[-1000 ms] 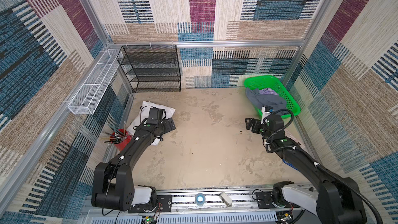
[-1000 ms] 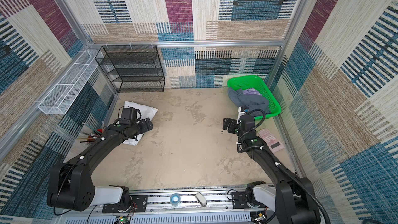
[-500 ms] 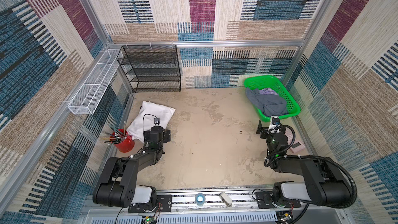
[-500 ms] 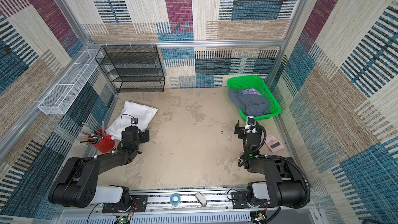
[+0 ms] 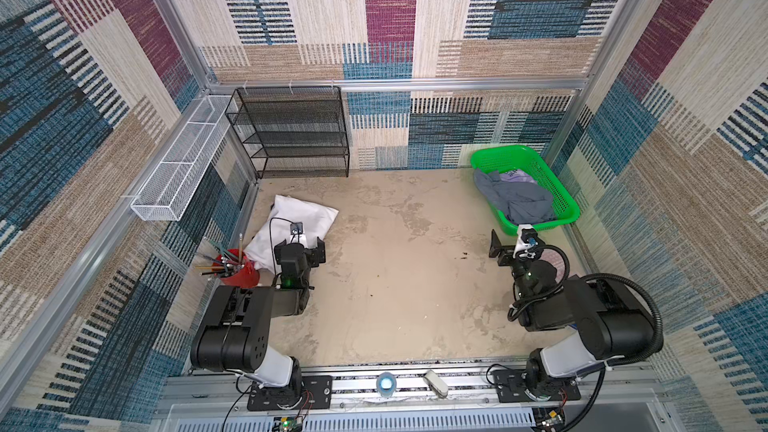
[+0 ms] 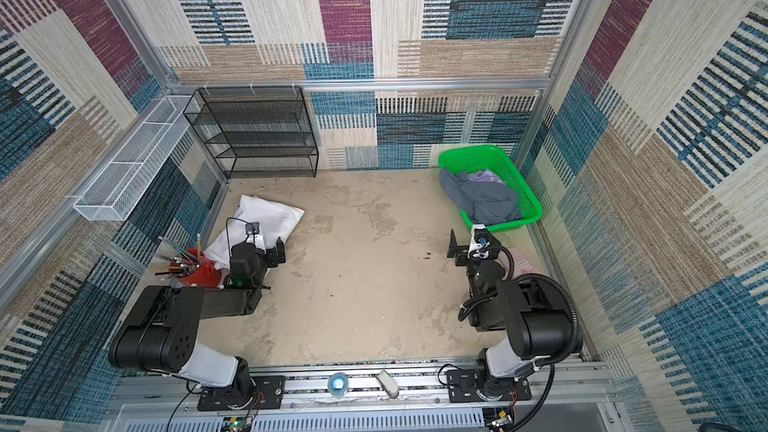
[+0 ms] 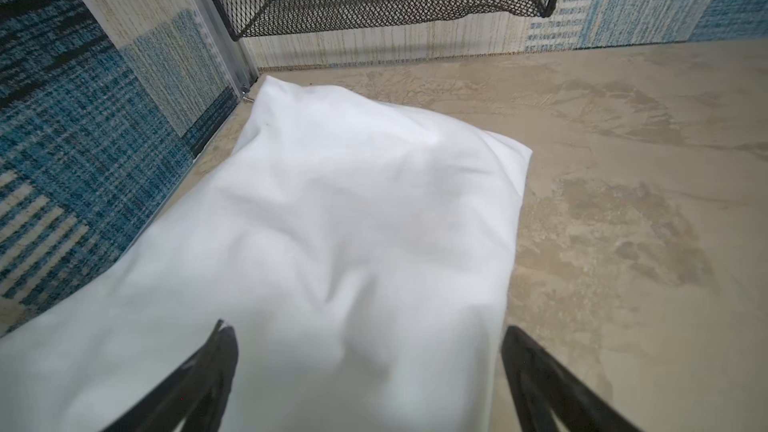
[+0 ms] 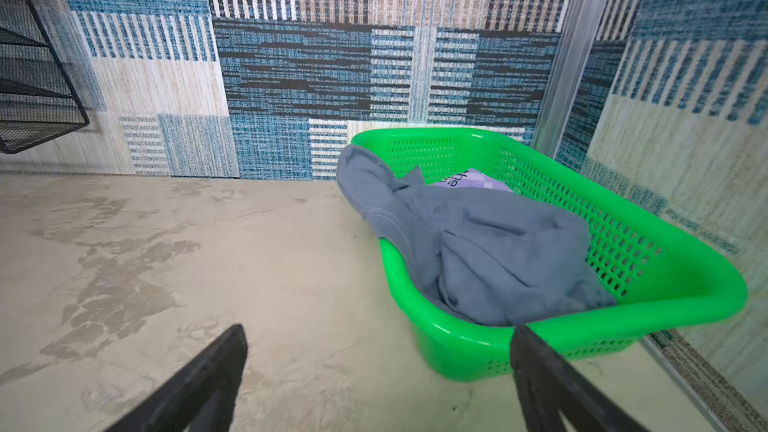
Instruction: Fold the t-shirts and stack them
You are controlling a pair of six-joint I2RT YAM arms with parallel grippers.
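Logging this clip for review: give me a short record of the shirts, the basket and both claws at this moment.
white t-shirt: lying on the table near the left wall, not held
grey t-shirt: crumpled in the green basket, part draped over its rim
left claw: open, empty, at the white t-shirt's near end
right claw: open, empty, short of the green basket
stack: not started; shirts lie apart

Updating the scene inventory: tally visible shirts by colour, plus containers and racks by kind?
White t-shirt: 1
Grey t-shirt with lilac patch: 1
Green basket: 1
Red pencil cup: 1
Black mesh shelf: 1
White wire tray: 1
Total: 6
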